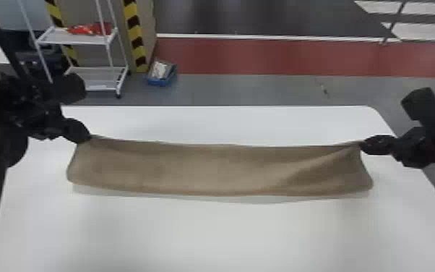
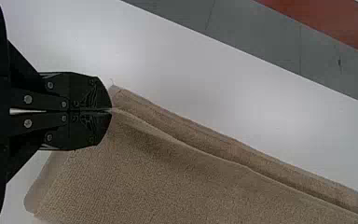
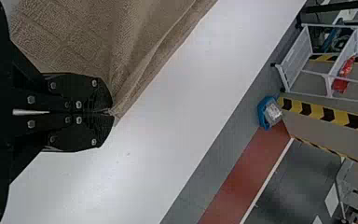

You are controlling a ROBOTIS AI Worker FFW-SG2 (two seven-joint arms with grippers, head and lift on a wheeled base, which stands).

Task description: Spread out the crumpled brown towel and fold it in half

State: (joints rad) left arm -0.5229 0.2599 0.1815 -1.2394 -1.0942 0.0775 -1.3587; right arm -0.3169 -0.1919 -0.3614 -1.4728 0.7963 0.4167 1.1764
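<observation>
White table (image 1: 209,235) ran nearest you, w/ the brown towel (image 1: 191,166) stretched L to R above it, farther off. Your L gripper (image 1: 89,136) had its fingers together, clamped on the towel's far L corner; your R gripper (image 1: 362,144) was likewise pinched on the far R corner. You prob. had one at each end so the far edge was pulled taut btwn them & the cloth couldn't bunch mid-span. A slanting crease (image 1: 300,169) ran down from your R grip, so tension there was prob. a bit uneven. Near edge bowed over the table w/ a shadow (image 1: 263,200) beside it; you couldn't tell if any of it touched. Your L wrist view showed a 2nd layer along the held edge, so it may've been doubled, not certain. Next you'd prob. need to lower it w/ corners level, b/c letting go early could wrinkle it.
</observation>
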